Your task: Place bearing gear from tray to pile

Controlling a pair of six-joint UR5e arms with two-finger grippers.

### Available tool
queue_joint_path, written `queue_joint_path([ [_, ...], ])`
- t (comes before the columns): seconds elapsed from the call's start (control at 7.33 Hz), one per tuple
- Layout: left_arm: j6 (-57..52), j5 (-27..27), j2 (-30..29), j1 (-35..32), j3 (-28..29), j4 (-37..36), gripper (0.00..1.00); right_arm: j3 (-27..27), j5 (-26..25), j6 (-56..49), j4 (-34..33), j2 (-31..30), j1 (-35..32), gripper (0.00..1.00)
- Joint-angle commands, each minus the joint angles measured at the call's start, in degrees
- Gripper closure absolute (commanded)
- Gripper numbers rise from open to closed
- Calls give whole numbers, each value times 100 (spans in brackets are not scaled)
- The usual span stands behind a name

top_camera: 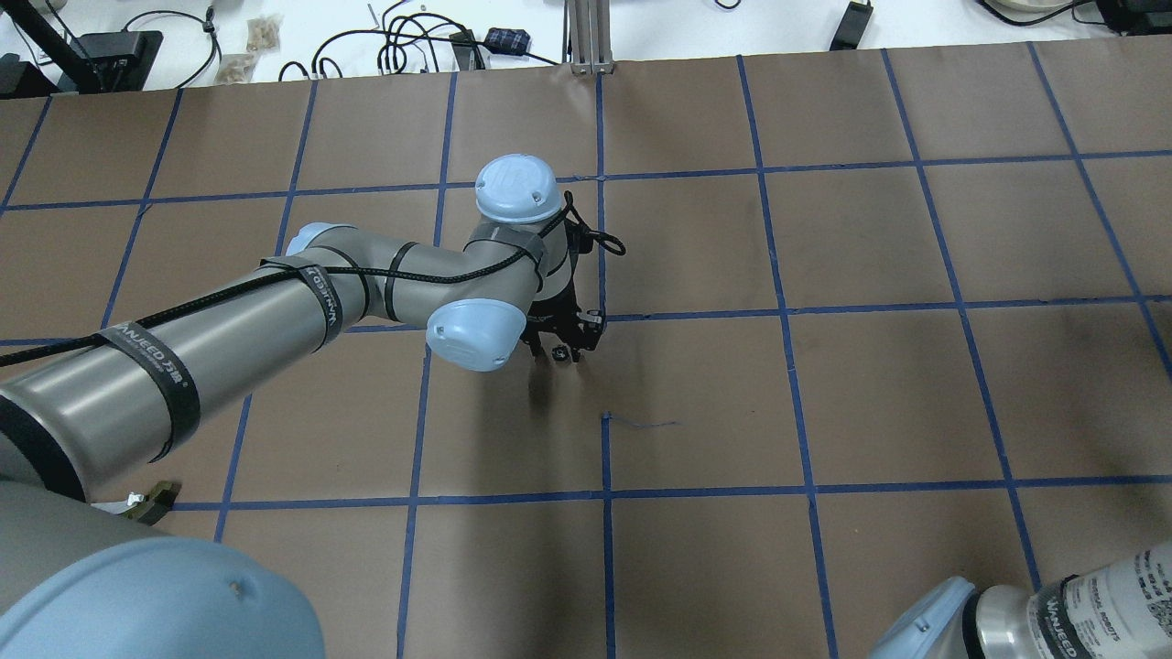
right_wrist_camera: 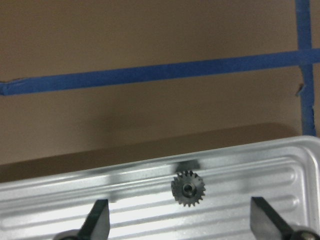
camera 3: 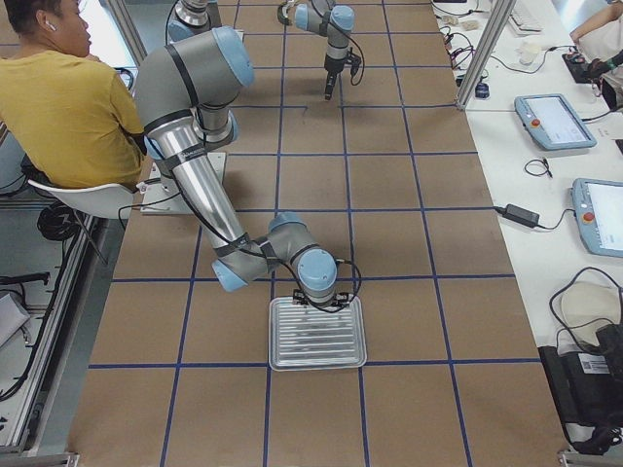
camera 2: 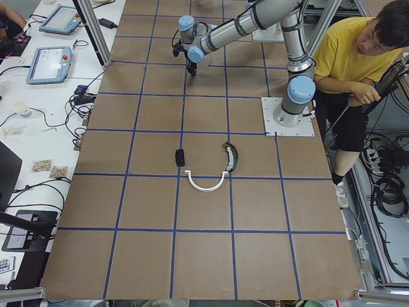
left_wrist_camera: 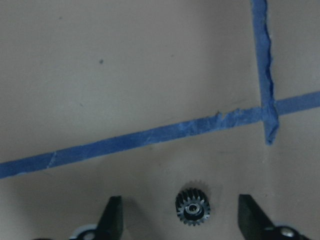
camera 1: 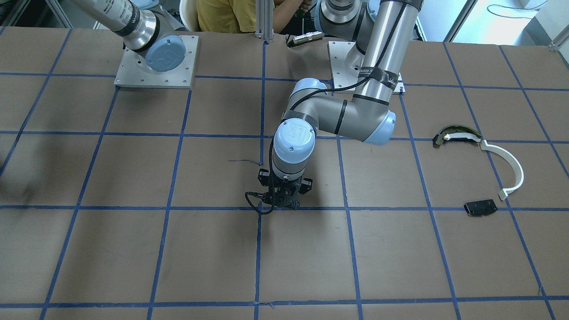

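In the right wrist view a small dark toothed bearing gear (right_wrist_camera: pixel 188 188) lies flat on the ribbed silver tray (right_wrist_camera: pixel 250 165). My right gripper (right_wrist_camera: pixel 180 222) is open around it, hovering over the tray (camera 3: pixel 316 336). My left gripper (left_wrist_camera: pixel 182 220) is open near the table's middle (camera 1: pixel 284 204), with a second small gear (left_wrist_camera: pixel 193 207) lying on the brown table between its fingers. The pile lies far off near my left side: a white curved strip (camera 1: pixel 511 169), a dark-and-tan curved piece (camera 1: pixel 458 134) and a flat black block (camera 1: pixel 480 207).
The brown table is marked with a grid of blue tape lines (left_wrist_camera: pixel 150 135). Two arm base plates (camera 1: pixel 155 62) stand at the robot's edge. An operator in a yellow shirt (camera 2: pixel 351 45) sits behind the robot. Tablets and cables (camera 3: pixel 555 117) lie on the side bench.
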State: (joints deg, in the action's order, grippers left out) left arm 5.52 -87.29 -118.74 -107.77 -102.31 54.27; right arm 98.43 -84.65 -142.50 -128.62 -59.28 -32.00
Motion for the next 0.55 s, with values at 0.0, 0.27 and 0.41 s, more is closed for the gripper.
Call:
queue_joint_path([
  [0.0,2,-7,0,-7,9,4,100,-8,-8,-6,-22,101,-8,0],
  [0.27,-7,-86,52,-7,35,4,100,0,1,11,73,110,-8,8],
  [0.41,-24,-103,209,36,62,100,100,0,1,29,83,75,-8,23],
])
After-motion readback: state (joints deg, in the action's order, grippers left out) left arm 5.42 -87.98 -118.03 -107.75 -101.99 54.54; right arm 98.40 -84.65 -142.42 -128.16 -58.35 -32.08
